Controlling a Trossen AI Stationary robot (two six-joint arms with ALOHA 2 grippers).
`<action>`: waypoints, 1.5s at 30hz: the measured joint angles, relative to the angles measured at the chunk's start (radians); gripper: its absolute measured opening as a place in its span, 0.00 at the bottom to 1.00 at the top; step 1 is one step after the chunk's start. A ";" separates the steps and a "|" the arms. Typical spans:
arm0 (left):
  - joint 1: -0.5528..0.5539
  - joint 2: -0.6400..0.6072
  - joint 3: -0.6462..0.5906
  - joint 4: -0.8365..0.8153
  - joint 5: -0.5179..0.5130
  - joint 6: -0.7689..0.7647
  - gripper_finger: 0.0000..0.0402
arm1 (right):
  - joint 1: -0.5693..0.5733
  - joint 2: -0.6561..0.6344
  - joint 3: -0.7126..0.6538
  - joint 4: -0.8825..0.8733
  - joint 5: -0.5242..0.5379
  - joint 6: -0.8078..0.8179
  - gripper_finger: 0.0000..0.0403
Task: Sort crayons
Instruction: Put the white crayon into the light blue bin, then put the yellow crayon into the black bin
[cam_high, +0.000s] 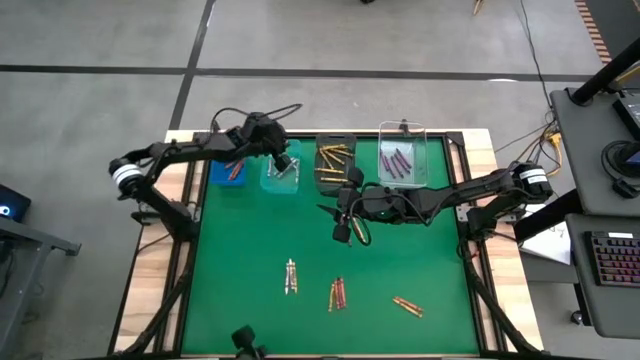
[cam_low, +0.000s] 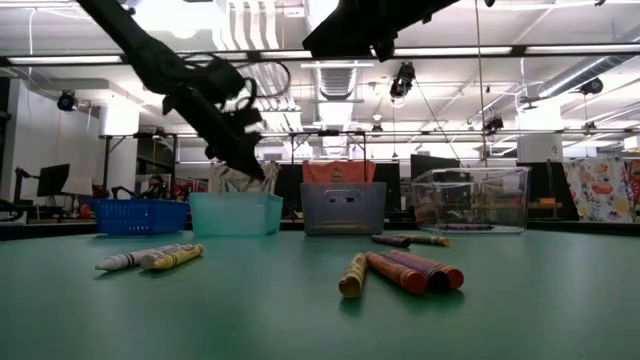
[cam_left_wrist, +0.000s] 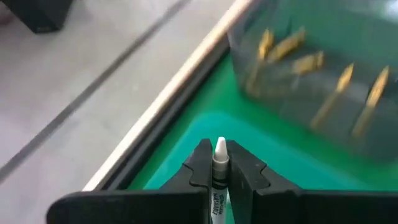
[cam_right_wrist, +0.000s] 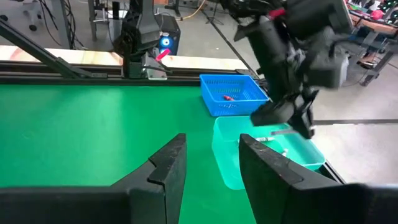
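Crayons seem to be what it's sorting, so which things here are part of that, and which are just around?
Part of the job:
- loose crayons on the mat
- white crayon pinched in the left gripper
- right gripper, fingers open
- four bins

Just around:
- keyboard
- cables

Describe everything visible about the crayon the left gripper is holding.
The crayon is a thin silver-white stick with a pointed pale tip and a paper wrapper with dark print. It is pinched between the left gripper's two dark fingers, tip poking out past them. The gripper holds it above the light teal bin at the table's far edge.
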 joint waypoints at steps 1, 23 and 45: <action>0.000 0.019 0.022 -0.043 -0.008 0.039 0.00 | 0.000 0.000 0.000 0.000 0.000 0.000 0.34; 0.003 0.124 0.135 -0.187 -0.155 0.264 0.14 | 0.000 0.001 -0.001 -0.008 0.000 0.006 0.35; -0.050 -0.201 0.043 -0.164 0.299 0.035 0.17 | 0.000 0.001 0.080 -0.363 -0.014 0.450 0.33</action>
